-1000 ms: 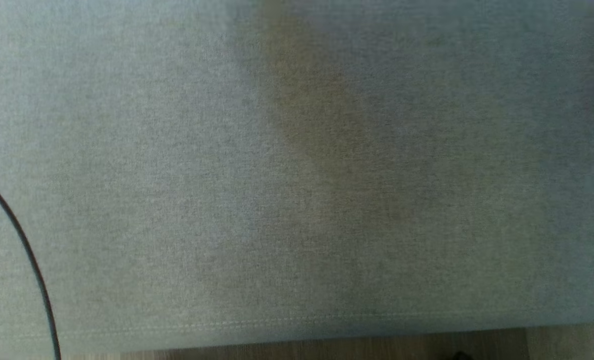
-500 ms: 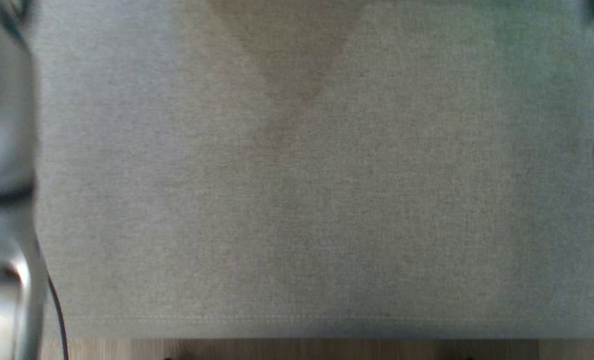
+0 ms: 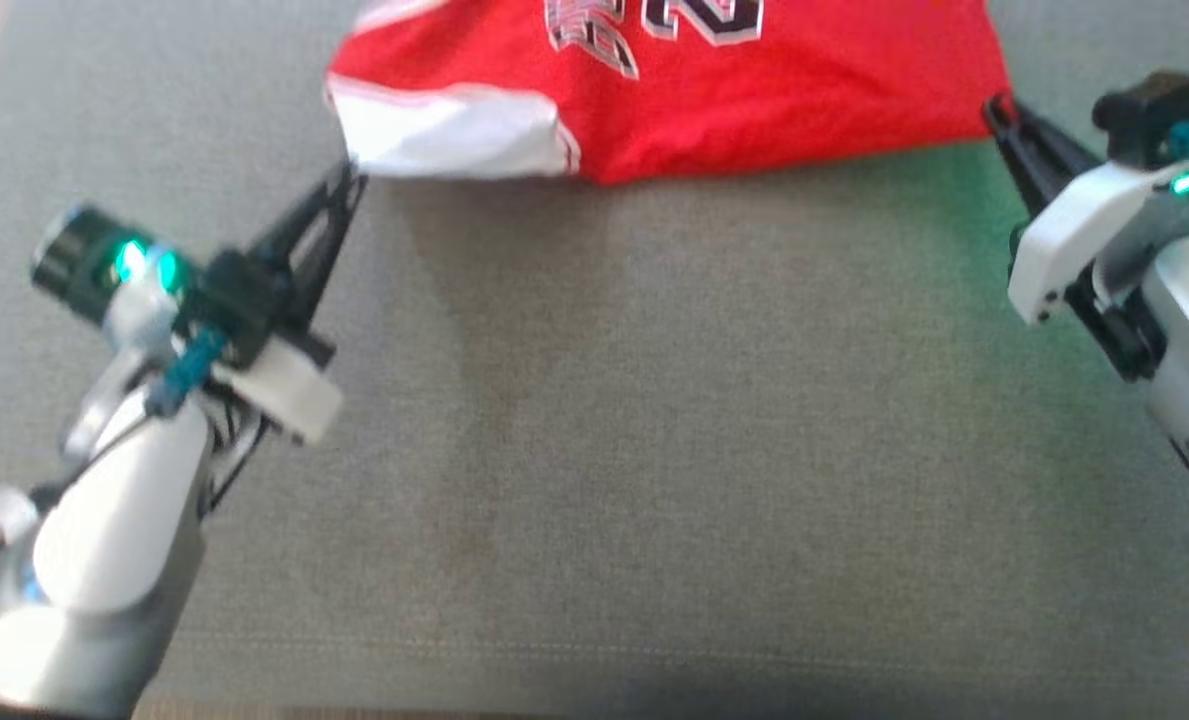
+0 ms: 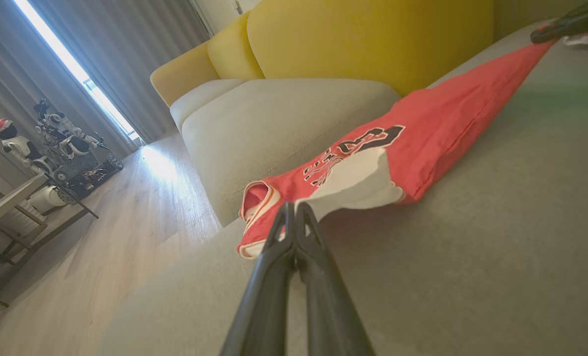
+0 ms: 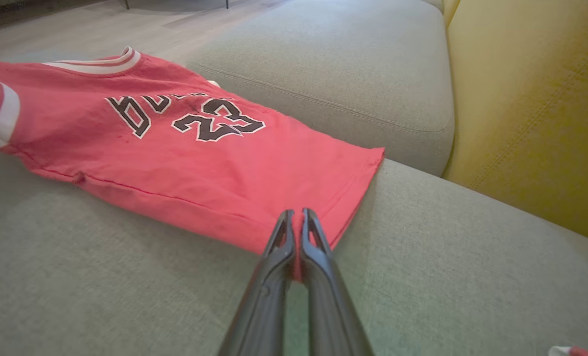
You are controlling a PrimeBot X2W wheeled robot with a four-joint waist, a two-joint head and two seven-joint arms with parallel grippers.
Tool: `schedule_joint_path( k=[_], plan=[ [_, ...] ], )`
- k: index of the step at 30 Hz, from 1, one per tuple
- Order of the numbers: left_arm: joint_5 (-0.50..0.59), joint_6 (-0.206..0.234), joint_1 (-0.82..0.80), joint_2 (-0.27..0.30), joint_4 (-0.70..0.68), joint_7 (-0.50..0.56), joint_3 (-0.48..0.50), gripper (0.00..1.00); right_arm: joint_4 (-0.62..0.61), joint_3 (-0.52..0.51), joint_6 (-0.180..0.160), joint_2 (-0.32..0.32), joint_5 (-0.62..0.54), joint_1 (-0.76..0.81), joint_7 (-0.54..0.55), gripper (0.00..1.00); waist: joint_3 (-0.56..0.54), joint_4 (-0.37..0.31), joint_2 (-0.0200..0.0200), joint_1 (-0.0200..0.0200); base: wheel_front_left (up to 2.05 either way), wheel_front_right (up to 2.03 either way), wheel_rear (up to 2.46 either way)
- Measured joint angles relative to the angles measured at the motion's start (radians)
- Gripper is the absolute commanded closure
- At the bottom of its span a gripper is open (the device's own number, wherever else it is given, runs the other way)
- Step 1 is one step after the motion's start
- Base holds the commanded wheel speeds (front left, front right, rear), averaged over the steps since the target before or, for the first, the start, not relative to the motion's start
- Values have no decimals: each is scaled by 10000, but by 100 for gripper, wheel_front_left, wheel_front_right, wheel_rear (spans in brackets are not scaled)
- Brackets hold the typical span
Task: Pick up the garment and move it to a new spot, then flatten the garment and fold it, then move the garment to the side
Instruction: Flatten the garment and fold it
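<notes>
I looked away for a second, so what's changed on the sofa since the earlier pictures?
Mostly the arms lowered the jersey into view: earlier the head camera showed mainly the grey fabric sofa cushion. Now the red basketball jersey is in view, with the left claw shut on its white sleeve and the right claw shut on its hem corner. When they grabbed it is unclear. The cushion looks unchanged.

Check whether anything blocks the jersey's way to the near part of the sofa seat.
Nothing visible does: left pincer and right pincer are each shut on the jersey, with open grey seat toward the robot.
</notes>
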Motion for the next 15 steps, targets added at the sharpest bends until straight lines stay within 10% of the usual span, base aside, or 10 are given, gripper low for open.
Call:
schedule_joint_path(
  k=[15],
  plan=[
    [-25,-75,1564,1066,-635,2,-840,100,-1622,2013,0,-1513,2010,1306,2159,100,-1312,-149,0,0,0,0,0]
  ],
)
